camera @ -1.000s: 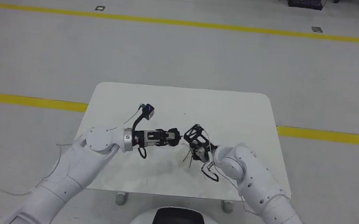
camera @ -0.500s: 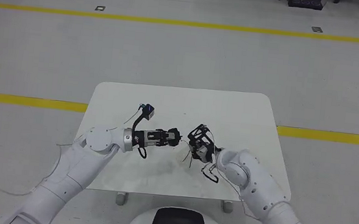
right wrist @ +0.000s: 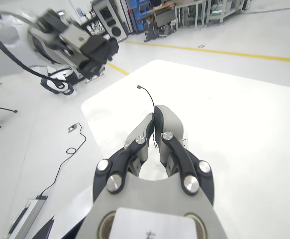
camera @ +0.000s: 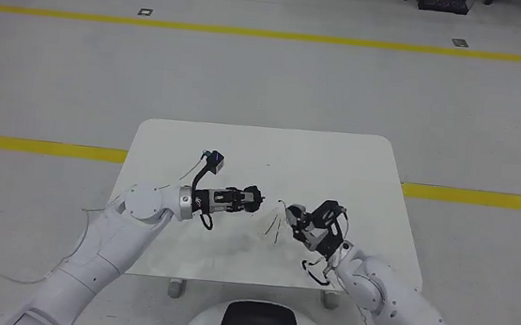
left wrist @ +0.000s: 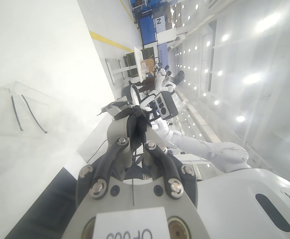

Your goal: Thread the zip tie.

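The zip tie (right wrist: 150, 96) is light, floppy, slick; right gripper (right wrist: 154, 113) above the table (right wrist: 226, 101) pinches it tight, head end free, and left gripper (left wrist: 136, 122) is closed, idk on what. Grip closer to the head imo.

Pads of the right tool (right wrist: 154, 113) hide the lower length of the zip tie (right wrist: 150, 94); the left tool (right wrist: 106, 52) looks blurred.
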### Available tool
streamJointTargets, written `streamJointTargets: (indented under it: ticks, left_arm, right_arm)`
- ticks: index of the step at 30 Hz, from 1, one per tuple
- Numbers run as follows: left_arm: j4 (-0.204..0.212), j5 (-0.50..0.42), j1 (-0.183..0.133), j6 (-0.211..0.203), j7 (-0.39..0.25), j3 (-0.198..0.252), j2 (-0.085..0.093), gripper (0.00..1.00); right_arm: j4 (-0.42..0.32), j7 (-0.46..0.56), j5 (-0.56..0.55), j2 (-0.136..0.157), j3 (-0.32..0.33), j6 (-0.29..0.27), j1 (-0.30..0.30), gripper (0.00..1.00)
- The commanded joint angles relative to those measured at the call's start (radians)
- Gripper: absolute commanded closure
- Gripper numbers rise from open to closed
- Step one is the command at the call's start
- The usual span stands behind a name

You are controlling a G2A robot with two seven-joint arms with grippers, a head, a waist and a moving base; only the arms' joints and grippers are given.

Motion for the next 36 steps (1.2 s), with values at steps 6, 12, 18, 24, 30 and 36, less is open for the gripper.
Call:
streamJointTargets:
  ticks: [6,12,18,24,30,36]
  left_arm:
    - [0.000,0.000,0.000,0.000,0.000,0.000,0.000,1.00]
    - [0.000,0.000,0.000,0.000,0.000,0.000,0.000,1.00]
    - [0.000,0.000,0.000,0.000,0.000,0.000,0.000,1.00]
    - [0.000,0.000,0.000,0.000,0.000,0.000,0.000,1.00]
    - [0.000,0.000,0.000,0.000,0.000,0.000,0.000,1.00]
    - [0.000,0.000,0.000,0.000,0.000,0.000,0.000,1.00]
  right_arm:
    - [0.001,0.004,0.000,0.000,0.000,0.000,0.001,1.00]
    - [-0.023,-0.078,0.096,-0.004,-0.015,0.000,-0.025,1.00]
    - [0.005,-0.423,0.118,0.006,-0.097,0.000,-0.064,1.00]
    - [0.072,-0.707,0.177,0.019,-0.255,0.000,-0.004,1.00]
    - [0.110,-0.836,0.256,0.032,-0.424,0.000,0.113,1.00]
    - [0.118,-0.848,0.277,0.036,-0.456,0.000,0.143,1.00]
